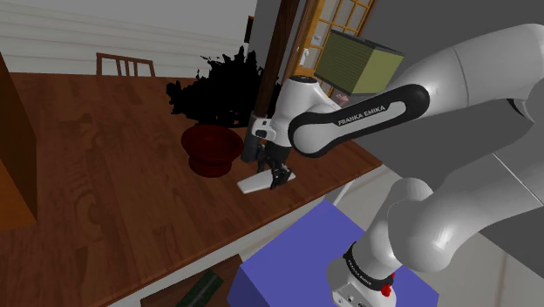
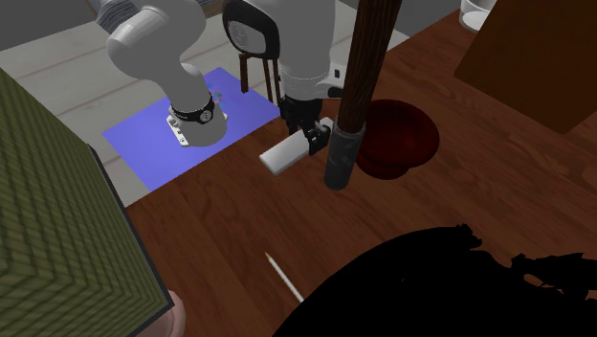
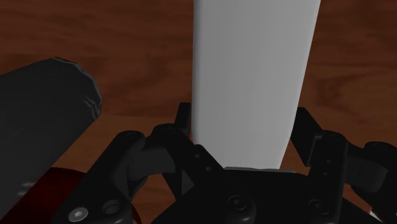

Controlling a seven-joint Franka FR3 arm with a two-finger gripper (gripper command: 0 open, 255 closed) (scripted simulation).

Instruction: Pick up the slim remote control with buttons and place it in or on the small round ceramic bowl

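Grasp done: white remote point(image 1: 255, 184) clamped tight in claw point(image 1: 277, 174), just beside dark red bowl point(image 1: 212, 148), low at bench point(image 1: 105, 174) (lifted clear or not, cannot tell). Left: carry over bowl, lower, release

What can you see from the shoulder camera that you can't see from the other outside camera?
The shoulder view adds a chair back by the wall and a yellow paned frame. The second exterior view adds a thin white stick lying on the table. Both share the gripper shut on the white remote, the dark red bowl and the blue stand.
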